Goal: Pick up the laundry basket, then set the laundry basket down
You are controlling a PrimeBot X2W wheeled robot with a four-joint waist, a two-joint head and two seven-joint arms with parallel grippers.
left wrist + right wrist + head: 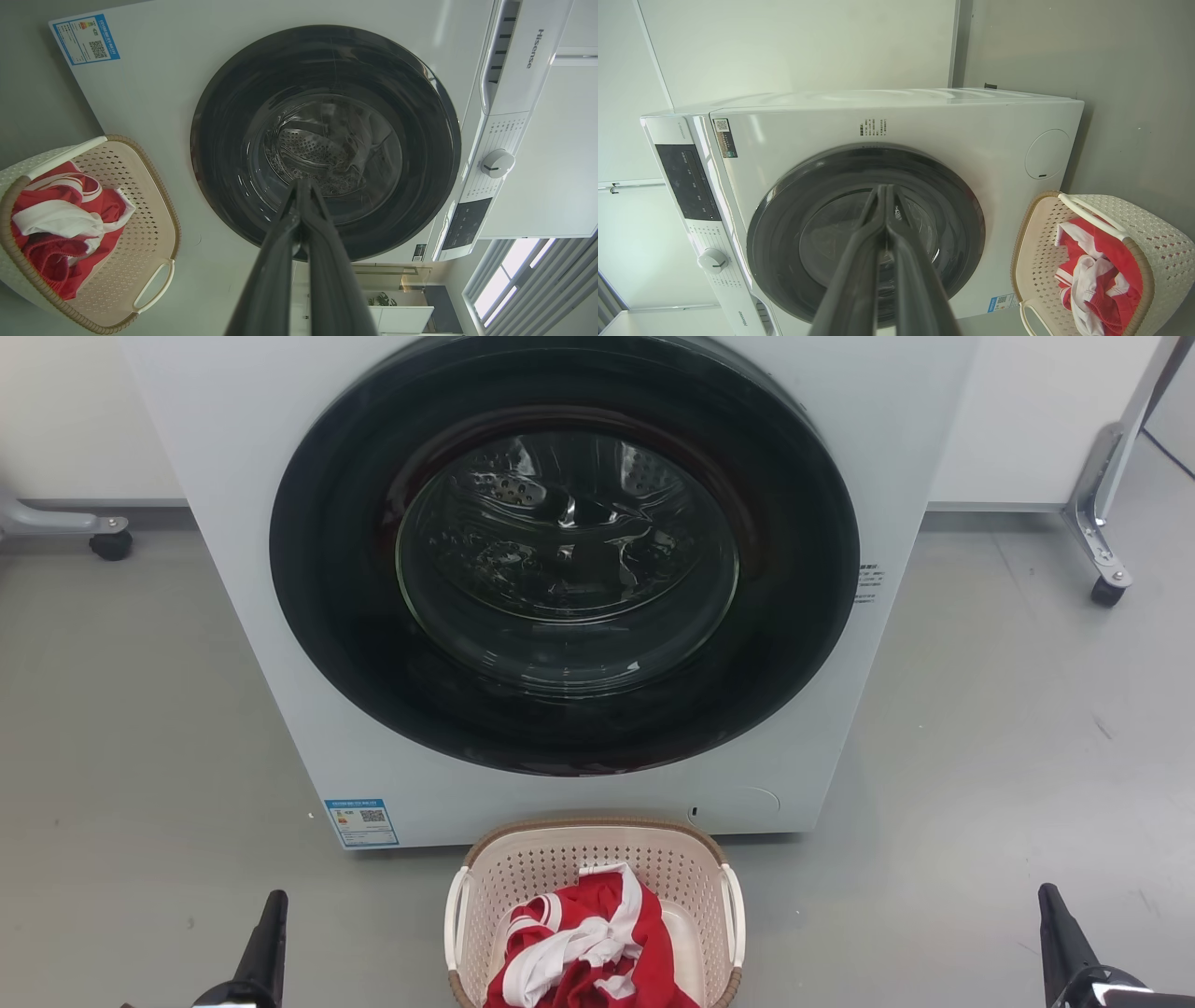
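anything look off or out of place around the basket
Nothing stands out. The laundry basket sits upright on the floor in front of the washing machine, whose door is shut. The red and white clothing lies inside the basket, none spilled. The left gripper and right gripper are shut, apart from the basket.

The right claw (886,189), tips together, faces the washing machine (924,122); the laundry basket (1150,221) sits beside it.
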